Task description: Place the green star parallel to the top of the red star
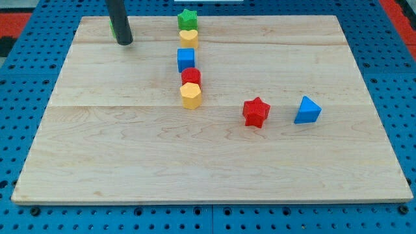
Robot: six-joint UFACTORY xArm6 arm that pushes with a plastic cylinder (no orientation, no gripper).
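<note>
The green star point(187, 19) sits at the view's top centre of the wooden board point(97, 143), touching a yellow heart-shaped block point(188, 37) just below it. The red star point(256, 112) lies right of centre, well below and to the right of the green star. My tip point(125, 41) rests on the board at the view's top left, about a hand's width left of the green star and touching neither star. A green block point(112, 27) is mostly hidden behind the rod.
Below the yellow heart runs a column: a blue cube point(186, 60), a red cylinder point(191, 77) and a yellow hexagon point(190, 95). A blue triangle point(307, 110) lies right of the red star. A blue pegboard surrounds the board.
</note>
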